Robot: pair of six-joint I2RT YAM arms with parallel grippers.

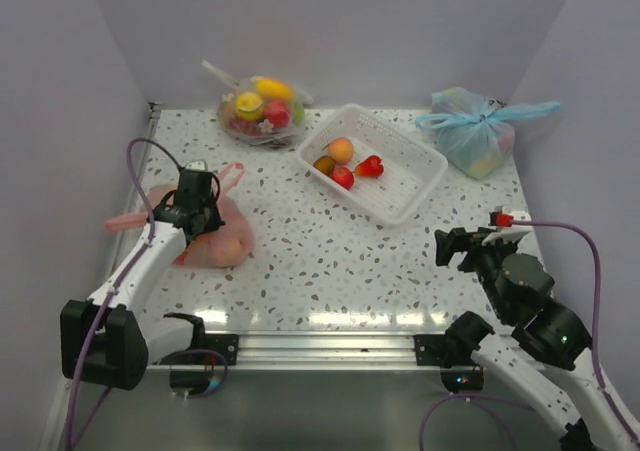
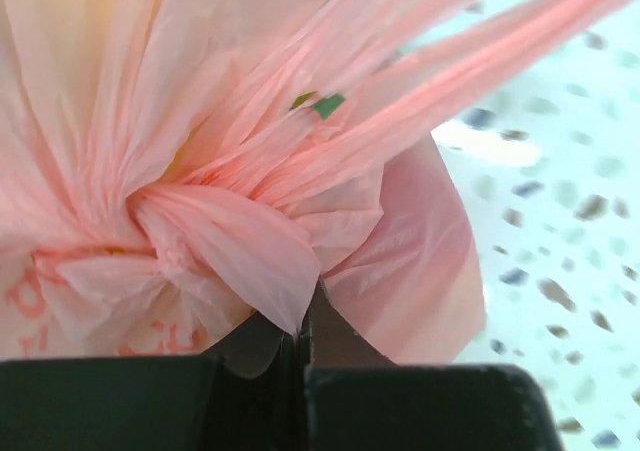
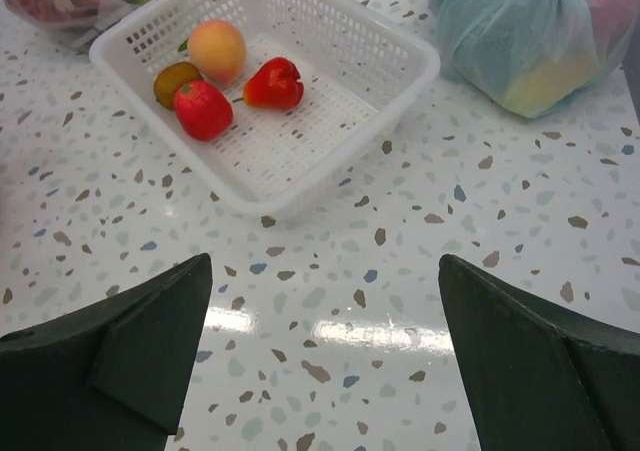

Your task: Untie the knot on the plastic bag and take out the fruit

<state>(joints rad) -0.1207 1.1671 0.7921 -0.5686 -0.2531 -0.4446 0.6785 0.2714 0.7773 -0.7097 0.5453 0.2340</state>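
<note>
The pink plastic bag lies at the table's left, with orange fruit showing faintly through its film. My left gripper sits on top of it. In the left wrist view the knot fills the frame, and one handle loop stretches away to the upper right. My left gripper is shut, pinching a fold of the knot's pink film. My right gripper hovers open and empty over bare table at the right, also shown in its wrist view.
A white basket at centre back holds a peach, a red apple and other small fruit. A clear bag of fruit stands at the back left and a light blue tied bag at the back right.
</note>
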